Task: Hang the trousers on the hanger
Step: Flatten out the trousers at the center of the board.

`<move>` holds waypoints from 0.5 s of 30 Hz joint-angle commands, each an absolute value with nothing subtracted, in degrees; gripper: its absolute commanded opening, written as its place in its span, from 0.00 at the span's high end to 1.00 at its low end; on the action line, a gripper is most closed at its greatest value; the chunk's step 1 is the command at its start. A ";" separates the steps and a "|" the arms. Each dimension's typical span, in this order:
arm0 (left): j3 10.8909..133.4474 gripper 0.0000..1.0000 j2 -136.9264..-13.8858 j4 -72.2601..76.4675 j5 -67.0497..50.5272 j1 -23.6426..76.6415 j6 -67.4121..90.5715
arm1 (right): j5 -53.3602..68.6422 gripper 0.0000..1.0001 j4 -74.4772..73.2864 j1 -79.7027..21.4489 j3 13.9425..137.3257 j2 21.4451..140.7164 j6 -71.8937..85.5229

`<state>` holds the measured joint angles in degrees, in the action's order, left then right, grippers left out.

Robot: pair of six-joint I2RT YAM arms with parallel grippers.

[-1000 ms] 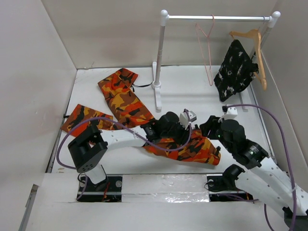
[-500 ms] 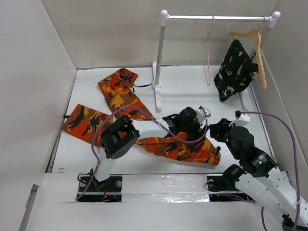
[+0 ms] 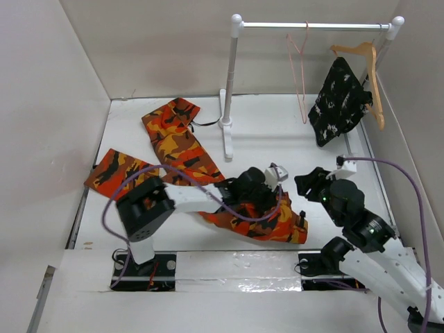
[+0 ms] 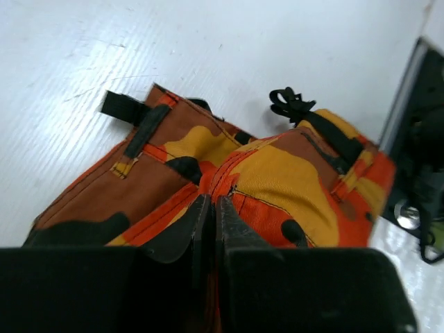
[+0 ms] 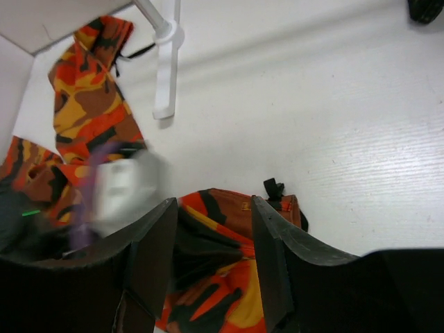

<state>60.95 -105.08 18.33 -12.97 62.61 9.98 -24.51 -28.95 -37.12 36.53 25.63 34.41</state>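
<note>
One rail (image 3: 333,26) at the far edge of the worktop (image 3: 270,125): pink hanger (image 3: 303,104), wooden hanger (image 3: 362,50) bearing one black garment (image 3: 338,100); left pincer (image 4: 211,201) clenched on trousers (image 4: 291,173); right pincer (image 5: 213,206) released

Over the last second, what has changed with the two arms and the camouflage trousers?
The left gripper swung right along the waistband, came back and shut on a fold of the orange camouflage-print fabric trousers, pulling the waist end slightly left. The right gripper backed off and returned, open above the waistband. The thin pink wire hanger stayed on the rail, untouched.
</note>
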 commanded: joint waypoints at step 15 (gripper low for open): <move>24.71 1.00 -73.13 43.59 -3.16 71.35 22.23 | -12.23 0.24 -0.62 -29.36 23.12 58.68 36.92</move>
<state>26.89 -75.99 38.04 -4.51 69.78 19.92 -15.73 -9.89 -30.85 23.86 55.13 36.93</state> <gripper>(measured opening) 0.022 0.757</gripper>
